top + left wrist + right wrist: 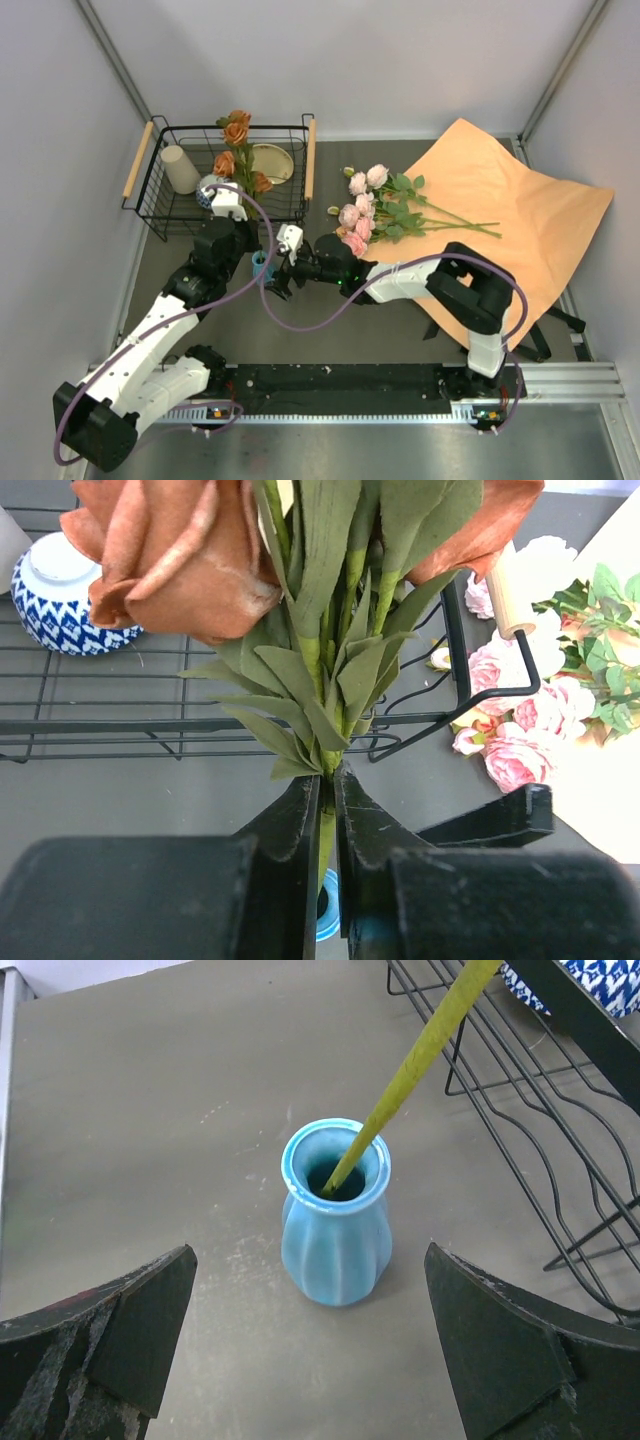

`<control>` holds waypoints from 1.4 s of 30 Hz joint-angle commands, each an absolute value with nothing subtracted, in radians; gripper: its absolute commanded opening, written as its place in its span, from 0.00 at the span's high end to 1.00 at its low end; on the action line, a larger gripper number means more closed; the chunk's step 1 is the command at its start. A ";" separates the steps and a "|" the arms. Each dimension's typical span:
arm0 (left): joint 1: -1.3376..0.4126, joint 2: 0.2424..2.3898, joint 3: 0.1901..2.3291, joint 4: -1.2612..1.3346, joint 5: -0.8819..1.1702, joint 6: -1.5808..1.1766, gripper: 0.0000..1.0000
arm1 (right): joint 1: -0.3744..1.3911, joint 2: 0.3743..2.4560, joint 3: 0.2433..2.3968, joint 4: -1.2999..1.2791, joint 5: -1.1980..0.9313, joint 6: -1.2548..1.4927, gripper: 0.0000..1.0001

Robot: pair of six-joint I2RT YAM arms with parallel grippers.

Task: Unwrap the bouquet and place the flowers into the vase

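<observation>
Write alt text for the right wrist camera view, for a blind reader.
A small teal vase stands upright on the grey table, a green stem leaning in its mouth. The open right gripper flanks it without touching; a black wire basket is at upper right.

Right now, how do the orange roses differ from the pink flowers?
The orange roses stand upright, stem in the vase, pinched by the left gripper. The pink flowers lie flat and untouched, stems across the paper. The roses are rust-coloured, the others pink. Both have green leaves.
</observation>
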State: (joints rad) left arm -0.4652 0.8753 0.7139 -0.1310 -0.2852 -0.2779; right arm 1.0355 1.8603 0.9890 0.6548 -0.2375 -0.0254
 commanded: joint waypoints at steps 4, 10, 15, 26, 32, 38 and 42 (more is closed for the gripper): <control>-0.462 0.888 0.699 -0.173 -0.304 -0.293 0.84 | 1.049 1.948 1.069 0.847 -0.238 -0.017 0.01; -0.462 0.893 0.704 -0.184 -0.314 -0.285 0.80 | 1.051 2.002 1.109 0.856 -0.224 -0.035 0.01; -0.462 0.891 0.703 -0.187 -0.318 -0.284 0.73 | 1.049 2.034 1.124 0.854 -0.206 -0.044 0.01; -0.462 0.879 0.701 -0.190 -0.299 -0.293 0.67 | 1.051 2.045 1.121 0.854 -0.187 -0.063 0.01; -0.462 0.851 0.704 -0.207 -0.276 -0.296 0.50 | 1.051 2.031 1.121 0.835 -0.184 -0.058 0.01; -0.463 0.805 0.721 -0.258 -0.265 -0.304 0.32 | 1.051 1.984 1.109 0.793 -0.160 -0.049 0.01; -0.463 0.755 0.733 -0.284 -0.264 -0.295 0.26 | 1.051 1.909 1.063 0.779 -0.144 -0.043 0.01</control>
State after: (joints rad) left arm -0.4652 0.8070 0.7040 -0.2687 -0.2733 -0.2935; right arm 1.0382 2.0232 1.0798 0.7654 -0.1627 -0.0509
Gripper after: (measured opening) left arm 0.720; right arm 0.987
